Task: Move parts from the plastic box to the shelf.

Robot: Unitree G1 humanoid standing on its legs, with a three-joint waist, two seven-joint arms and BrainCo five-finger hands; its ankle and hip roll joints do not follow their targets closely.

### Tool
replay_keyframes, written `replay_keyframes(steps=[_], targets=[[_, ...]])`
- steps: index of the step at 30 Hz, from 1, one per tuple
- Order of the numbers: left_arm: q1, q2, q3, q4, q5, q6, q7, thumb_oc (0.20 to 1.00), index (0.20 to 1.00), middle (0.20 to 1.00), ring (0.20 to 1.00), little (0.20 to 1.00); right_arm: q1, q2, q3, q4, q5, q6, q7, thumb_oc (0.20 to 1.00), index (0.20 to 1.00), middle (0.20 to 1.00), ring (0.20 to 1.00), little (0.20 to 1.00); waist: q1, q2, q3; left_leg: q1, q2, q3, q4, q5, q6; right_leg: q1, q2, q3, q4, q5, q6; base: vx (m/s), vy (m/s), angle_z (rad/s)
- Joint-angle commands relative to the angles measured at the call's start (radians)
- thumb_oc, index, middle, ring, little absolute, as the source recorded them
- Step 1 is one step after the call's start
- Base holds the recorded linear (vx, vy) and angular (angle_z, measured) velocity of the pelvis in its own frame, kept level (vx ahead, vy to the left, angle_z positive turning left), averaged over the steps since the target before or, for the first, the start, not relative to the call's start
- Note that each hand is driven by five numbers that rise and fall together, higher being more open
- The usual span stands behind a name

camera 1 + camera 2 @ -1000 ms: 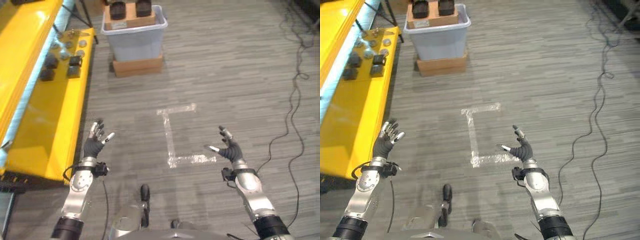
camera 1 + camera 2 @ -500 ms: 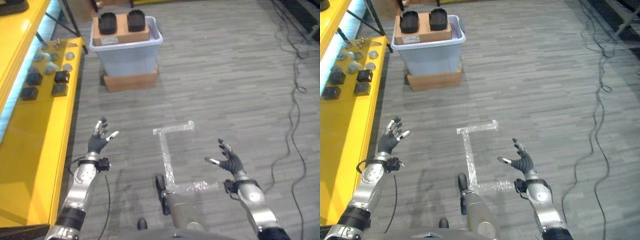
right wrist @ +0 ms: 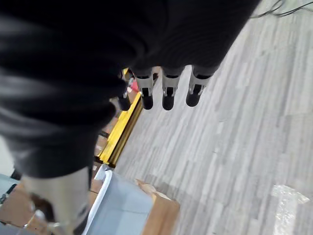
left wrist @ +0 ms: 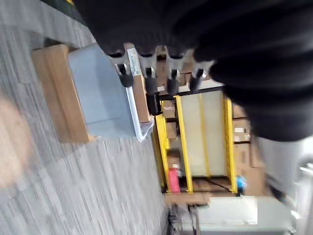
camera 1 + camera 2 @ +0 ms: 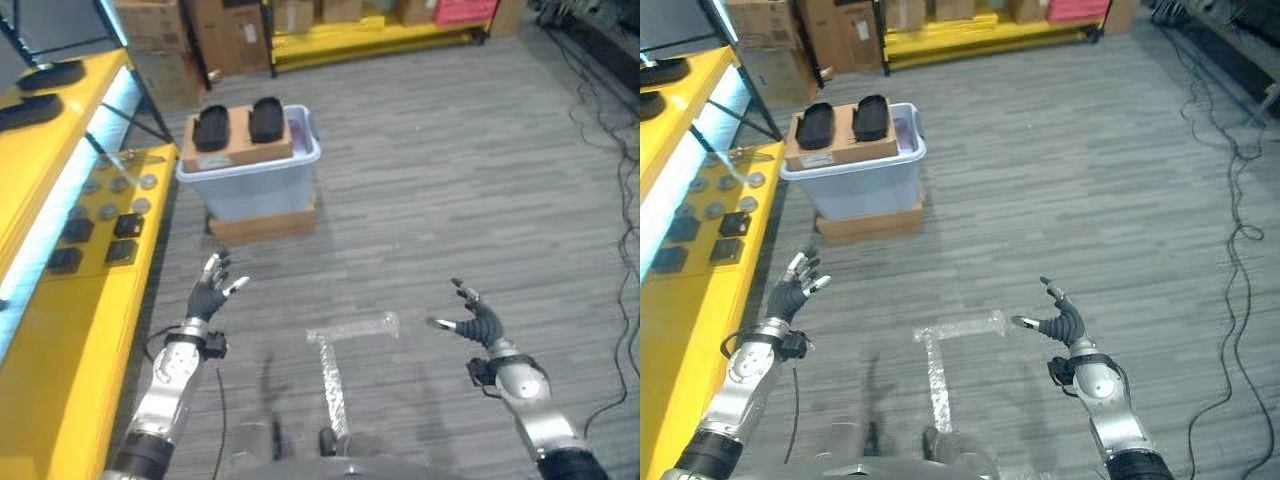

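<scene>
Parts (image 5: pixel 233 126) sit far ahead of us – two black pieces on a cardboard sheet (image 5: pixel 238 142) topping the plastic box (image 5: pixel 258 183). Nearest, our left hand (image 5: pixel 208 296) and right hand (image 5: pixel 476 322) hover over the floor with fingers spread, holding nothing. Tape marks (image 5: pixel 345 345) lie between them – the yellow shelf (image 5: pixel 60 330), bearing small dark items, runs along our left.

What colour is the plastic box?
Pale blue-grey plastic box, clearest in the right eye view.
</scene>
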Motion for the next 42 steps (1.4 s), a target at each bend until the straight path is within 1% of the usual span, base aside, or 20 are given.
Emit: replay_keyframes(steps=[1, 5, 7, 10, 12, 14, 15, 18, 19, 21, 25, 29, 30, 32, 34, 36, 37, 38, 40, 42], targets=[[-0.050, 0.052, 0.029, -0.009, -0.020, -0.044, 0.024, 1.000, 1.000, 1.000, 1.000, 1.000, -0.053, -0.010, -0.004, -0.008, -0.019, -0.050, -0.034, 1.000, 1.000, 1.000, 1.000, 1.000, 0.094, 0.000, 0.000, 0.120, -0.029, 0.060, -0.435, 0.089, -0.005, 0.158, -0.008, 0.019, -0.149, -0.036, 0.215, 0.47, 0.021, -0.18], [-0.056, 0.046, 0.031, -0.006, -0.010, -0.047, 0.031, 1.000, 1.000, 1.000, 1.000, 1.000, -0.055, 0.022, 0.008, -0.010, -0.049, -0.043, -0.044, 1.000, 1.000, 1.000, 1.000, 1.000, 0.111, -0.001, -0.013, 0.108, -0.050, 0.111, -0.502, 0.141, 0.009, 0.257, -0.004, 0.020, -0.159, -0.105, 0.220, 0.49, 0.018, 0.04], [-0.054, 0.049, 0.027, -0.003, -0.005, -0.043, 0.029, 1.000, 1.000, 1.000, 1.000, 1.000, -0.059, 0.037, 0.025, -0.011, -0.069, -0.041, -0.044, 1.000, 1.000, 1.000, 1.000, 1.000, 0.124, -0.006, -0.030, 0.100, -0.062, 0.138, -0.465, 0.162, 0.025, 0.291, -0.019, 0.038, -0.141, -0.117, 0.234, 0.52, 0.075, -0.12], [-0.063, 0.050, 0.024, 0.010, -0.006, -0.037, 0.035, 1.000, 1.000, 1.000, 1.000, 1.000, -0.061, 0.045, 0.034, -0.011, -0.093, -0.036, -0.047, 1.000, 1.000, 1.000, 1.000, 1.000, 0.131, -0.020, -0.039, 0.113, -0.075, 0.166, -0.447, 0.143, 0.039, 0.270, -0.052, 0.044, -0.050, -0.096, 0.268, 0.31, 0.063, -0.12], [-0.079, 0.053, 0.021, 0.006, -0.013, -0.036, 0.039, 1.000, 1.000, 1.000, 1.000, 1.000, -0.069, 0.048, 0.041, -0.021, -0.094, -0.033, -0.044, 1.000, 1.000, 1.000, 1.000, 1.000, 0.115, -0.026, -0.027, 0.142, -0.090, 0.173, -0.436, 0.115, 0.052, 0.184, -0.075, 0.054, 0.156, 0.018, 0.332, 0.24, 0.034, -0.07], [-0.093, 0.059, 0.024, 0.015, -0.006, -0.040, 0.048, 1.000, 1.000, 1.000, 1.000, 1.000, -0.082, 0.055, 0.049, -0.015, -0.097, -0.034, -0.047, 1.000, 1.000, 1.000, 1.000, 1.000, 0.104, -0.016, -0.014, 0.184, -0.078, 0.172, -0.448, 0.099, 0.047, 0.107, -0.051, 0.062, 0.286, 0.086, 0.332, 0.27, -0.016, 0.04], [-0.098, 0.062, 0.028, 0.027, 0.000, -0.040, 0.052, 1.000, 1.000, 1.000, 1.000, 1.000, -0.087, 0.056, 0.051, -0.013, -0.116, -0.032, -0.050, 1.000, 1.000, 1.000, 1.000, 1.000, 0.099, -0.002, -0.006, 0.218, -0.067, 0.170, -0.460, 0.089, 0.044, 0.049, -0.052, 0.041, 0.342, 0.069, 0.332, 0.29, 0.023, 0.21], [-0.096, 0.062, 0.041, 0.027, -0.014, -0.044, 0.057, 1.000, 1.000, 1.000, 1.000, 1.000, -0.085, 0.057, 0.053, -0.021, -0.116, -0.032, -0.048, 1.000, 1.000, 1.000, 1.000, 1.000, 0.097, 0.013, -0.005, 0.265, -0.057, 0.180, -0.485, 0.084, 0.043, -0.012, -0.078, 0.027, 0.273, 0.063, 0.332, 0.30, 0.078, -0.01], [-0.091, 0.062, 0.047, 0.035, -0.028, -0.046, 0.055, 1.000, 1.000, 1.000, 1.000, 1.000, -0.075, 0.059, 0.050, -0.022, -0.087, -0.034, -0.038, 1.000, 1.000, 1.000, 1.000, 1.000, 0.089, 0.023, -0.007, 0.312, -0.062, 0.176, -0.506, 0.062, 0.042, -0.055, -0.090, -0.017, 0.106, 0.007, 0.315, 0.41, 0.082, -0.05], [-0.084, 0.059, 0.034, 0.049, -0.015, -0.034, 0.051, 1.000, 1.000, 1.000, 1.000, 1.000, -0.044, 0.064, 0.033, -0.006, -0.066, -0.031, -0.037, 1.000, 1.000, 1.000, 1.000, 1.000, 0.042, 0.022, 0.005, 0.369, -0.083, 0.157, -0.504, 0.019, 0.050, -0.081, -0.016, 0.011, -0.049, 0.027, 0.306, 0.59, 0.051, -0.08], [-0.077, 0.055, 0.022, 0.049, -0.003, -0.035, 0.042, 1.000, 1.000, 1.000, 1.000, 1.000, -0.001, 0.059, 0.001, -0.012, -0.069, -0.033, -0.041, 1.000, 1.000, 1.000, 1.000, 1.000, 0.011, 0.025, 0.002, 0.410, -0.102, 0.154, -0.492, -0.027, 0.052, -0.071, 0.007, 0.001, -0.107, 0.057, 0.300, 0.34, -0.035, 0.83], [-0.071, 0.046, 0.010, 0.058, 0.017, -0.039, 0.037, 1.000, 1.000, 1.000, 1.000, 1.000, 0.022, 0.046, -0.024, -0.023, -0.092, -0.036, -0.063, 1.000, 1.000, 1.000, 1.000, 1.000, 0.002, 0.026, -0.014, 0.439, -0.104, 0.106, -0.446, -0.071, 0.053, -0.026, 0.005, -0.023, -0.100, 0.052, 0.260, 0.32, -0.106, 0.49], [-0.071, 0.046, 0.012, 0.059, 0.016, -0.040, 0.041, 1.000, 1.000, 1.000, 1.000, 1.000, 0.020, 0.045, -0.032, -0.027, -0.086, -0.038, -0.065, 1.000, 1.000, 1.000, 1.000, 1.000, 0.000, 0.030, -0.017, 0.434, -0.100, 0.106, -0.411, -0.076, 0.039, -0.017, 0.001, -0.035, -0.096, 0.045, 0.258, 0.26, -0.123, 0.60], [-0.083, 0.050, 0.011, 0.053, -0.008, -0.042, 0.044, 1.000, 1.000, 1.000, 1.000, 1.000, 0.020, 0.031, -0.065, -0.035, -0.043, -0.040, -0.078, 1.000, 1.000, 1.000, 1.000, 1.000, -0.009, 0.019, 0.013, 0.310, -0.104, 0.092, -0.143, -0.033, -0.038, 0.012, -0.031, -0.060, -0.079, 0.014, 0.241, 0.28, -0.148, 0.96], [-0.090, 0.049, 0.016, 0.054, -0.006, -0.047, 0.057, 1.000, 1.000, 1.000, 1.000, 1.000, 0.008, 0.030, -0.076, -0.023, -0.001, -0.042, -0.085, 1.000, 1.000, 1.000, 1.000, 1.000, -0.012, 0.014, 0.026, 0.247, -0.084, 0.107, -0.025, -0.023, -0.062, 0.029, -0.048, -0.067, -0.072, -0.002, 0.217, 0.12, -0.065, 0.88], [-0.090, 0.049, 0.017, 0.053, -0.005, -0.047, 0.057, 1.000, 1.000, 1.000, 1.000, 1.000, 0.007, 0.030, -0.075, -0.022, 0.000, -0.043, -0.085, 1.000, 1.000, 1.000, 1.000, 1.000, -0.015, 0.017, 0.025, 0.241, -0.081, 0.104, -0.014, -0.029, -0.063, 0.028, -0.045, -0.070, -0.072, -0.002, 0.216, 0.11, -0.001, 0.11], [-0.087, 0.035, 0.016, 0.060, -0.010, -0.046, 0.058, 1.000, 1.000, 1.000, 1.000, 1.000, 0.011, 0.031, -0.090, -0.016, 0.004, -0.042, -0.098, 1.000, 1.000, 1.000, 1.000, 1.000, -0.021, 0.017, 0.030, 0.247, -0.010, 0.142, -0.007, -0.039, -0.051, 0.058, -0.068, -0.073, -0.069, -0.031, 0.203, 0.23, 0.080, 0.18], [-0.078, 0.037, 0.011, 0.057, -0.002, -0.043, 0.051, 1.000, 1.000, 1.000, 1.000, 1.000, 0.017, 0.018, -0.107, -0.021, 0.006, -0.040, -0.112, 1.000, 1.000, 1.000, 1.000, 1.000, -0.024, 0.018, 0.031, 0.257, 0.033, 0.147, -0.110, -0.057, -0.035, 0.056, -0.086, -0.088, -0.062, -0.037, 0.199, 0.25, 0.139, 0.69], [-0.075, 0.043, 0.005, 0.052, 0.004, -0.042, 0.052, 1.000, 1.000, 1.000, 1.000, 1.000, 0.004, 0.010, -0.112, -0.026, 0.009, -0.042, -0.118, 1.000, 1.000, 1.000, 1.000, 1.000, -0.021, 0.019, 0.029, 0.258, 0.045, 0.128, -0.173, -0.040, -0.039, 0.051, -0.098, -0.096, -0.059, -0.038, 0.203, 0.06, 0.116, 0.91], [-0.086, 0.054, -0.007, 0.050, 0.010, -0.046, 0.056, 1.000, 1.000, 1.000, 1.000, 1.000, -0.024, 0.003, -0.113, -0.022, 0.015, -0.044, -0.123, 1.000, 1.000, 1.000, 1.000, 1.000, -0.022, 0.032, 0.023, 0.265, 0.085, 0.108, -0.321, 0.032, -0.063, 0.041, -0.111, -0.117, -0.064, -0.043, 0.208, 0.04, 0.182, 0.27]])
